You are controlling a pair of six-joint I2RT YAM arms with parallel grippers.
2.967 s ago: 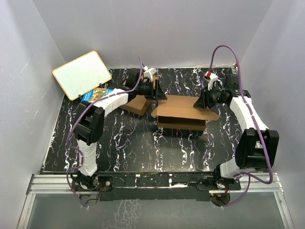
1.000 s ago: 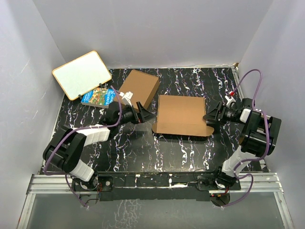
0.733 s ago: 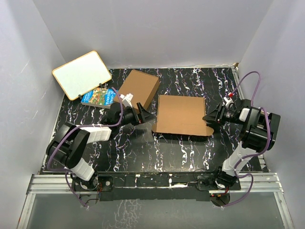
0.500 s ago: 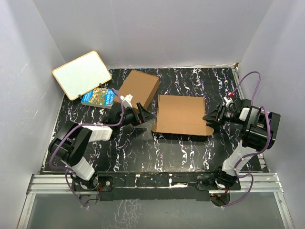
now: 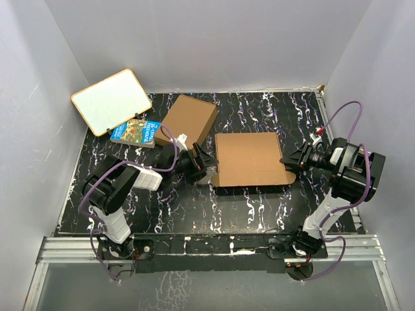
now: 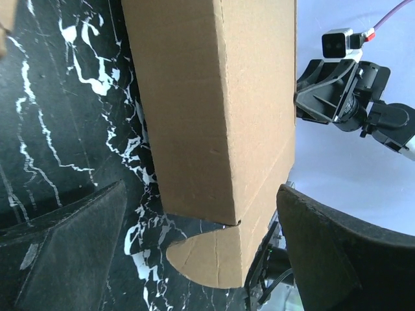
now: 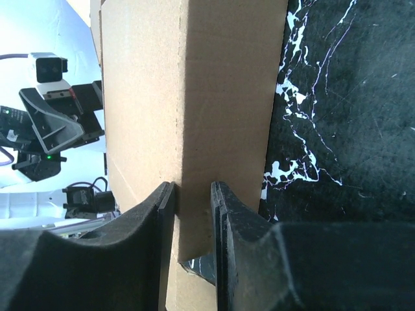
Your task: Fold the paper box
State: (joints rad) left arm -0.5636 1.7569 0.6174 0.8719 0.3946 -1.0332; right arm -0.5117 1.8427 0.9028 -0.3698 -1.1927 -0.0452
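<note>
The paper box [image 5: 249,159] lies closed and flat at mid table, a rounded tab [image 6: 207,256] sticking out at its front left corner. My left gripper [image 5: 202,165] is open and straddles the box's left end; in the left wrist view the box [image 6: 214,110] fills the space between the wide-apart fingers [image 6: 71,246]. My right gripper [image 5: 288,161] is shut on the box's right side wall. In the right wrist view the pads [image 7: 220,214] pinch the cardboard wall [image 7: 194,97] from both sides.
A plain brown flat box [image 5: 188,120] lies behind the left gripper. A colourful book [image 5: 135,131] and a white board [image 5: 111,100] sit at the back left. White walls enclose the table on three sides.
My right gripper has closed on the box's right wall. The left gripper has slid right up to the box's left end. The box has shifted slightly to the right.
</note>
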